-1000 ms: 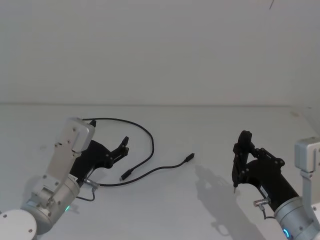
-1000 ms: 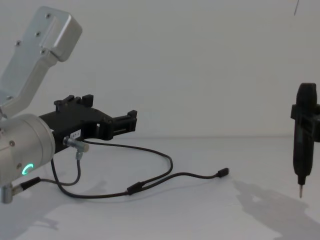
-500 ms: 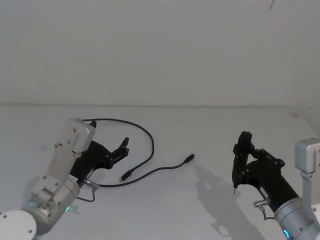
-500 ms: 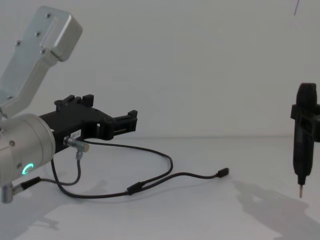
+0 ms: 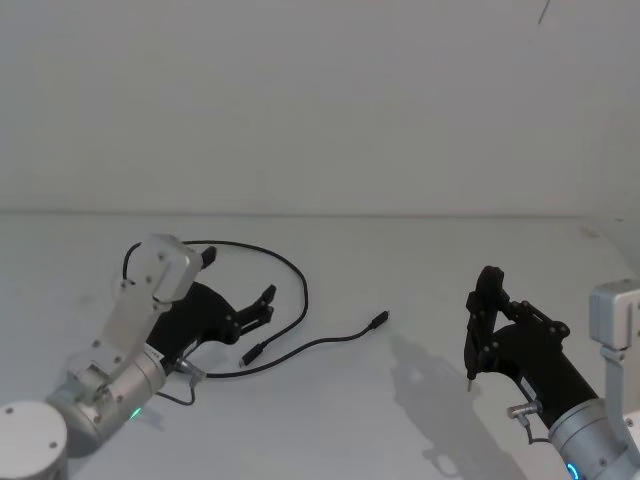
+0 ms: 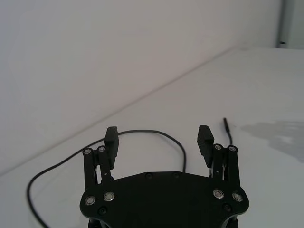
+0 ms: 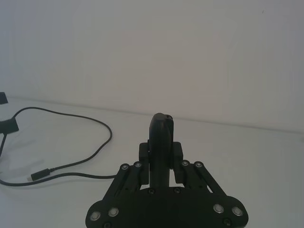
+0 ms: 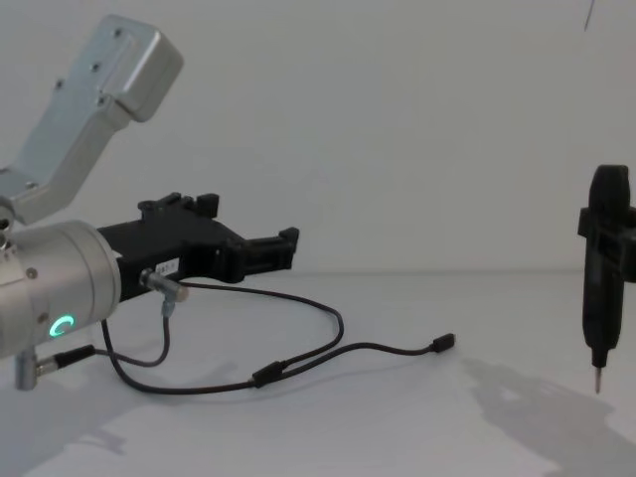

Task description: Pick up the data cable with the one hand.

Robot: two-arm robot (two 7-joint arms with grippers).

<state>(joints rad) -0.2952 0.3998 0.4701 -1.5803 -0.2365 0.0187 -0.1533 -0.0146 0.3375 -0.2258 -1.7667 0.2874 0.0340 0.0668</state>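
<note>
1. Wide apart and empty at the jaws of the left gripper: pads well parted, nothing between them.
2. Hovers low over the table at near left, pointing right and away, inside the bend of the data cable. No contact with the cable to be made out.
3. As for the cable: lies slack on the table in an open loop, round the far side of the left gripper, down its right side, then in toward a thicker piece just near the jaws. Plug or joint there, cannot tell. Runs on along a second strand to a small plug about mid-table.
4. Judged light, thin and limp. Likely to sag and trail from both sides of a grip, to slide on the smooth table if nudged, and to slip out of a loose pinch.
5. Best taken across one flat strand, such as the right side of the loop just beyond the jaws, or at the thicker piece for more to bite on. Better to come down with the strand centred, then close fully.
6. Not to be confused with the grey wire and its silver elbow plug hanging at the left gripper's wrist.
7. Over at the right, the right gripper: clenched on a black screwdriver-like tool, raised off the table, well apart from the cable.
</note>
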